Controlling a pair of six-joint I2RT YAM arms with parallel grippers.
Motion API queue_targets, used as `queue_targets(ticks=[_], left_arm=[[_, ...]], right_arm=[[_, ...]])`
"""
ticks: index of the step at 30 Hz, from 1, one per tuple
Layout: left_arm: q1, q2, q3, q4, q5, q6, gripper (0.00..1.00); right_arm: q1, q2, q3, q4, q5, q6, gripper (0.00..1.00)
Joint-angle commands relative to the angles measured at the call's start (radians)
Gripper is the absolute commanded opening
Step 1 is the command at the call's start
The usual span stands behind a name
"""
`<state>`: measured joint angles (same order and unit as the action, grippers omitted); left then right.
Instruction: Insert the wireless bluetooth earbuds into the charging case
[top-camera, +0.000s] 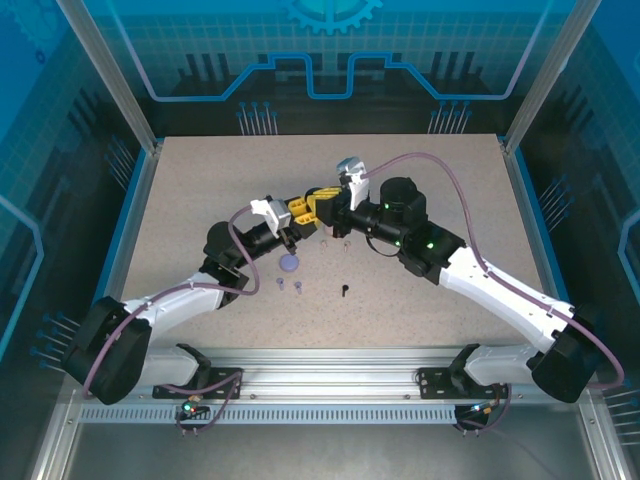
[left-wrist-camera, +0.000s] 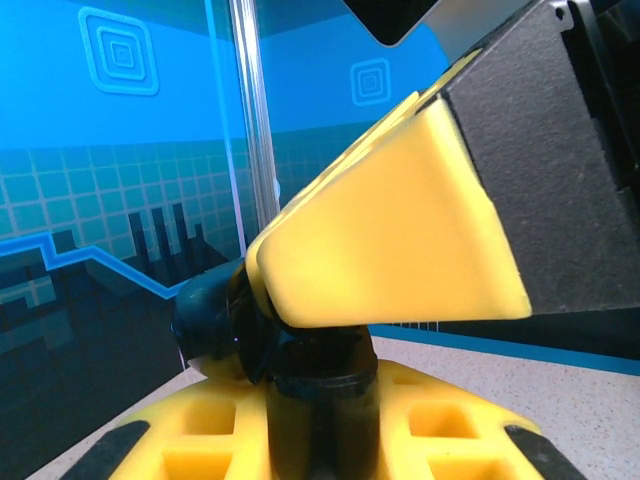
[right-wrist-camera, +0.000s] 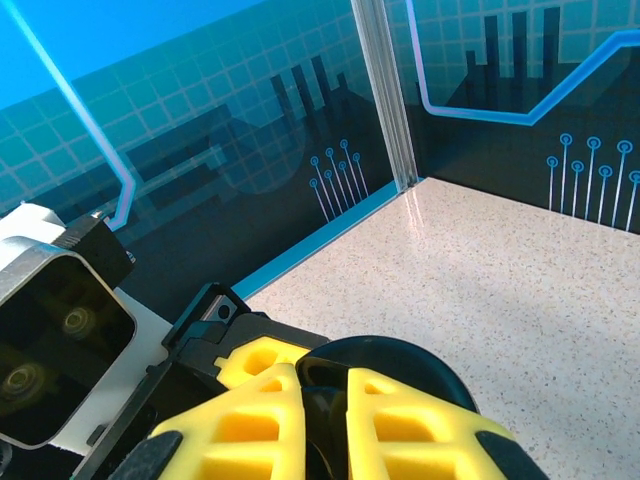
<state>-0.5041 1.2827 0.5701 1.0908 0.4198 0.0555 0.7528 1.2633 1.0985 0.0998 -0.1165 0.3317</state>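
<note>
- Now we're at the left gripper (top-camera: 303, 210), mid-table: its yellow fingers are clamped tight on a black round case (left-wrist-camera: 205, 325), which is held up off the table (top-camera: 450, 200).
- Right at it we've got the right gripper (top-camera: 320, 200), coming in from the opposite side, tip to tip with the left one.
- From the right wrist, we see its fingers (right-wrist-camera: 410, 425) drawn almost together with just a thin dark sliver between them, and the black case's rim curving over the tips.
- We can't tell whether that sliver is the case's edge or something small being pinched.
- Moving outward, two tiny pale earbuds (top-camera: 335, 241) lie on the table just below the meeting grippers, on the near side.
- Nearer the left arm sits a lilac case (top-camera: 290, 263), flat on the table, just beside the left wrist.
- A pair of lilac earbuds (top-camera: 289, 286) lies just in front of that case, side by side, apart from both grippers.
- One black earbud (top-camera: 344, 291) lies alone to their right, nearer the arm bases.
</note>
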Motion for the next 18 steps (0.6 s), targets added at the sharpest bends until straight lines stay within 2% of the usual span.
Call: queue_targets(ticks=[1,5,8,11,18], left_arm=[[-0.006,-0.047,0.03,0.052,0.011,0.026,0.0],[-0.006,-0.046,0.033,0.049,0.015,0.018,0.0],[-0.006,-0.043,0.033,0.044,0.013,0.016,0.0],[-0.007,-0.036,0.03,0.04,0.011,0.012,0.0],[-0.006,-0.011,0.003,0.074,-0.012,-0.004,0.0]], right_arm=[[0.001,-0.011,-0.026,-0.015,0.005,-0.013,0.12],[0.004,0.017,0.003,-0.064,-0.041,-0.024,0.13],[0.011,0.029,0.018,-0.079,-0.04,-0.023,0.2],[0.011,0.024,0.039,-0.085,-0.02,-0.005,0.4],[0.009,-0.018,0.16,-0.171,0.06,0.029,0.7]])
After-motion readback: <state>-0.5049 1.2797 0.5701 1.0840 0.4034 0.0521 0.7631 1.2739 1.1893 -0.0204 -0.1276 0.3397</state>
